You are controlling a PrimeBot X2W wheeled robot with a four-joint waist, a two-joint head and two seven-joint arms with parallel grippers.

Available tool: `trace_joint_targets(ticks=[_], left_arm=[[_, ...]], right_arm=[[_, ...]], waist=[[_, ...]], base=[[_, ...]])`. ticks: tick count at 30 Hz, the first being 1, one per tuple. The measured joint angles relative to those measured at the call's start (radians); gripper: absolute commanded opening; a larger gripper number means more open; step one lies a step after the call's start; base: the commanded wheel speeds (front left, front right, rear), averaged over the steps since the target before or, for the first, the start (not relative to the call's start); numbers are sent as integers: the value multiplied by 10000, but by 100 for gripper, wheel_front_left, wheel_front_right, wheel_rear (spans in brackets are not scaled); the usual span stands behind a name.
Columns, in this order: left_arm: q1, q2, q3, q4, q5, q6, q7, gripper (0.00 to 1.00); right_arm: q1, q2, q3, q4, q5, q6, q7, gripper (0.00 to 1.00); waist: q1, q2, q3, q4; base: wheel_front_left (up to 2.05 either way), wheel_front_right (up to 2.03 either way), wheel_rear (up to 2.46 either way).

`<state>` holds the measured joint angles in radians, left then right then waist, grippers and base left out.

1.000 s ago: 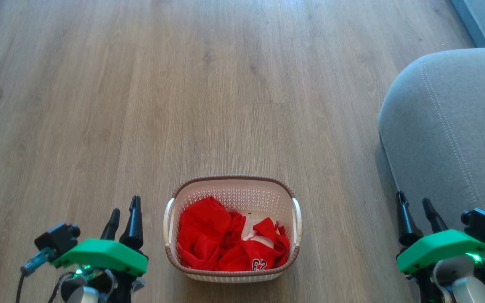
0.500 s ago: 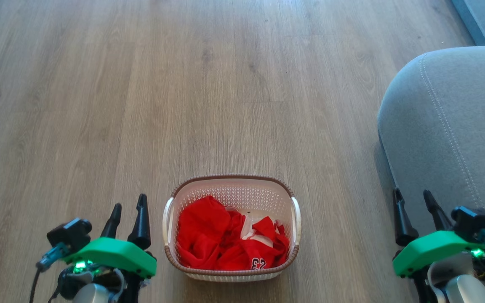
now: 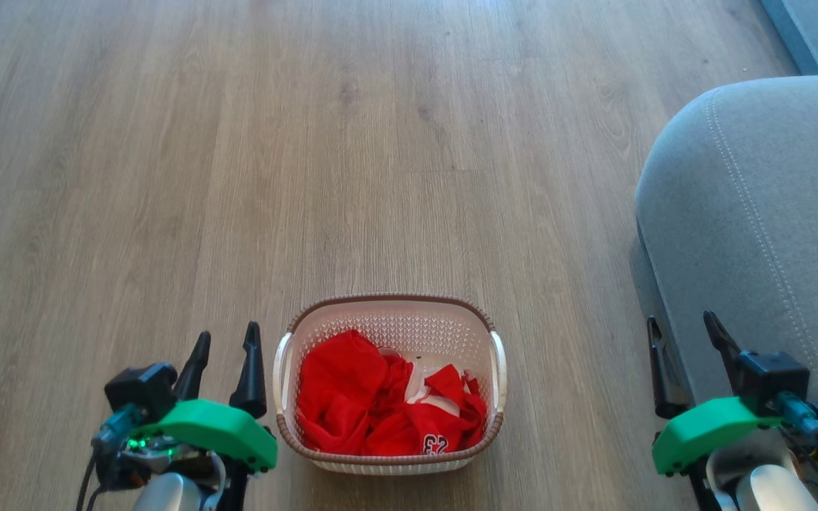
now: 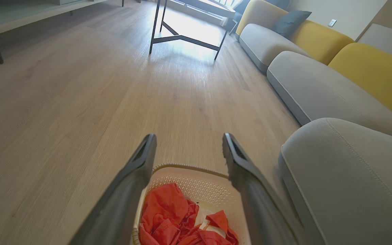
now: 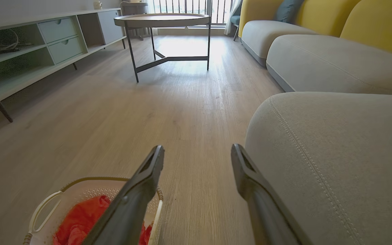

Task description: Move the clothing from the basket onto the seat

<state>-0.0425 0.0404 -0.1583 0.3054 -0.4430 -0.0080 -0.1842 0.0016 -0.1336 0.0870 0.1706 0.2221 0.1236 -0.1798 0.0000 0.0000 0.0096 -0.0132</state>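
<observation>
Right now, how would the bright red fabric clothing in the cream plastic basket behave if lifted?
Probably floppy: the clothing lies crumpled in soft folds. Pieces overlap, so one pinch may drag several out. The basket looks light and might slide or lift along.

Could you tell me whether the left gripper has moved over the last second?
Yes: the left gripper has shifted rightwards, closer to the basket, which stayed put.

In the head view the seat [image 3: 764, 213] is cut off by the right edge. In the left wrist view the basket [image 4: 196, 178] is cut by the bottom edge and partly hidden behind the fingers [image 4: 128, 190] of the left hand [image 4: 189, 136]. Its floor is mostly hidden under the clothing [image 3: 345, 397].
</observation>
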Motion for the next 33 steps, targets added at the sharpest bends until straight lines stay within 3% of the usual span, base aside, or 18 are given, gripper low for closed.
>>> trace_joint_targets(ticks=[23, 33], left_arm=[[-6, 10, -343, 113, 2592, 174, -654, 100], [-7, 10, -345, 176, 2654, 174, -654, 100]], right_arm=[[46, -251, 222, -278, -2757, 0, -688, 100], [49, -247, 203, -286, -2736, 2, -688, 100]], waist=[[0, 0, -59, -19], [0, 0, -43, -42]], base=[[0, 0, 0], [0, 0, 0]])
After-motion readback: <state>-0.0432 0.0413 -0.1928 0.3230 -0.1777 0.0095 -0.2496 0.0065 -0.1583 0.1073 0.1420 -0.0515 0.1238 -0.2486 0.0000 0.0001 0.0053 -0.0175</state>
